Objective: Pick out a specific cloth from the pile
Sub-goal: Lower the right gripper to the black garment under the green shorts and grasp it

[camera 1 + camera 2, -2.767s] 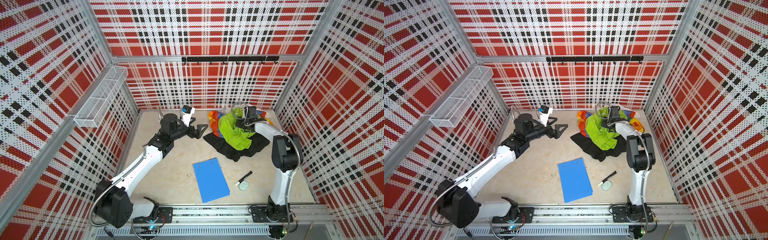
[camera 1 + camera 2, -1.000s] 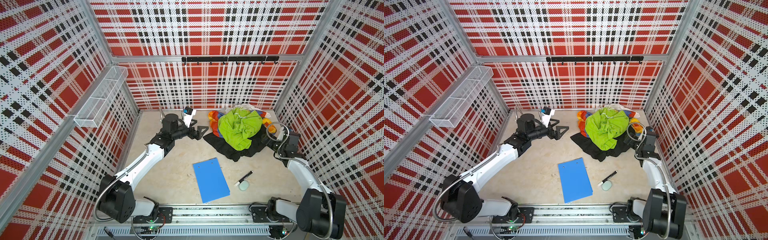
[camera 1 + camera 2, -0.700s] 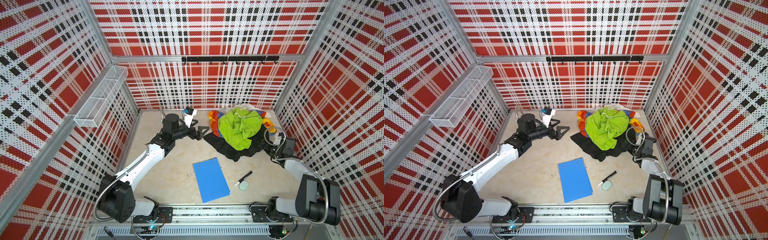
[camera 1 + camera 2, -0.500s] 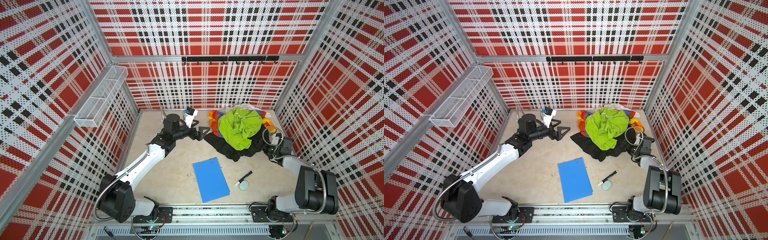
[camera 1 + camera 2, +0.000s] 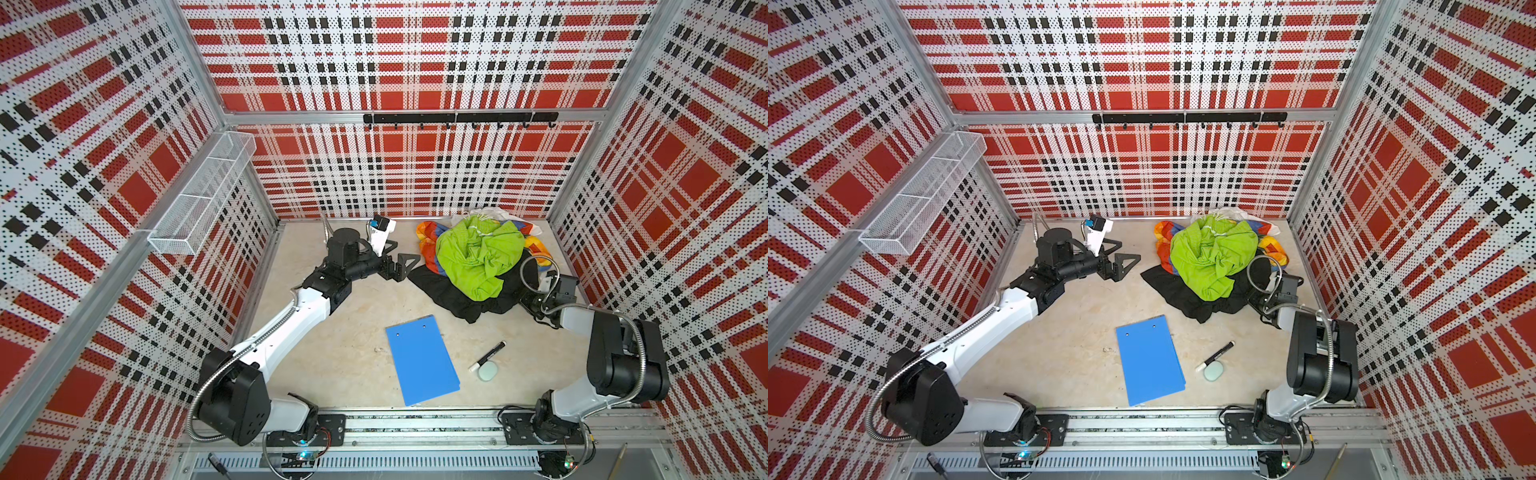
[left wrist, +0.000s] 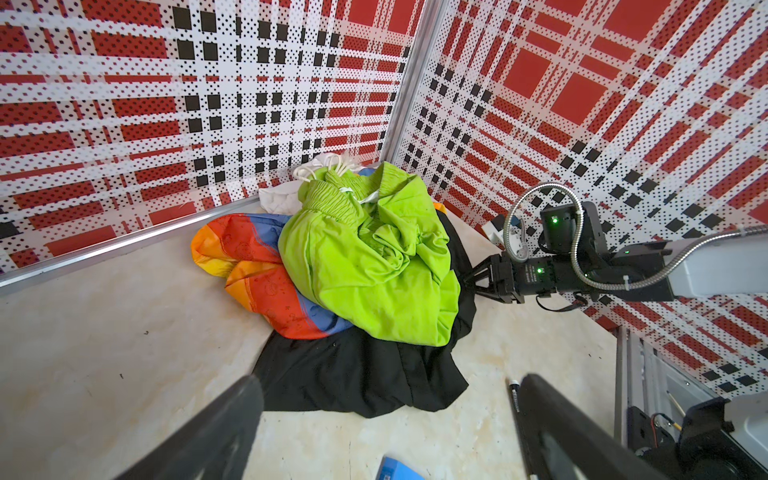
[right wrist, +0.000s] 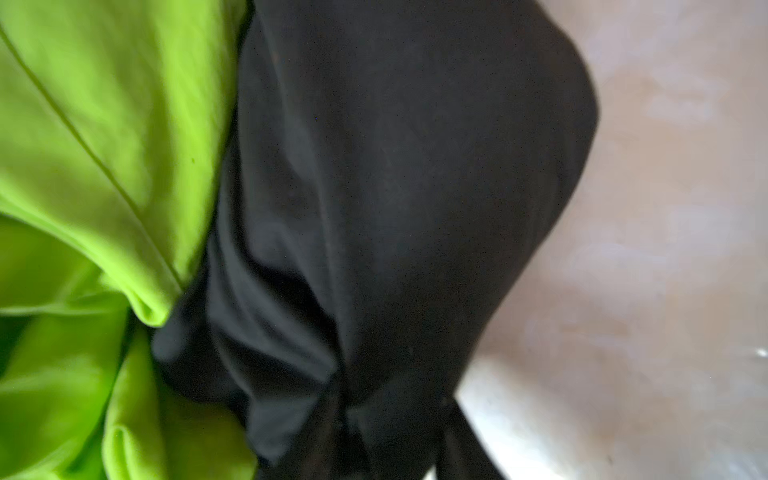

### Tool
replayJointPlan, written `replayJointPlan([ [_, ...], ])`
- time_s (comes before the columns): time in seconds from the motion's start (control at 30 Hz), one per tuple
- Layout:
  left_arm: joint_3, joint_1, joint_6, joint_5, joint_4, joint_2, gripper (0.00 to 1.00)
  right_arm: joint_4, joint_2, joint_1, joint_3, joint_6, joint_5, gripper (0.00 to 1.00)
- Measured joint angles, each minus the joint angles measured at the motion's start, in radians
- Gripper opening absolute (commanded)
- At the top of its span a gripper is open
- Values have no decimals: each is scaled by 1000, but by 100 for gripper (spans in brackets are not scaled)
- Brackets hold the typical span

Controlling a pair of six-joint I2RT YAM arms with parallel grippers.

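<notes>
Step in hand: grasping the cloth (image 5: 455,299). This black garment lies at the bottom of the pile (image 5: 478,249) and spreads out from under it.

Right gripper (image 6: 473,280): at the pile's edge, jaws drawn narrow on a fold of the black fabric.

Left gripper (image 5: 400,268): just beside the pile on the opposite side, jaws wide, holding nothing.

Next move (my judgement): draw the cloth low and slowly away from the pile. The lime-green garment (image 7: 104,145) sits on it and may drag along.

Views: the right wrist view shows the black fabric gathering to a pinch, which both top views hide behind the wrist. The left wrist view shows the gripper's nose meeting the cloth. No white tag is visible anywhere.
</notes>
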Motion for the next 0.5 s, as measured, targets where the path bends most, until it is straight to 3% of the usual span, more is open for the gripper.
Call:
replayJointPlan([
  [0.2,0,-1,0,-4,-1,0,99,-73,-114,8,24,-21,50,7],
  [0.5,0,-1,0,-6,-8,0,99,-186,-232,33,148,-26,90,6],
])
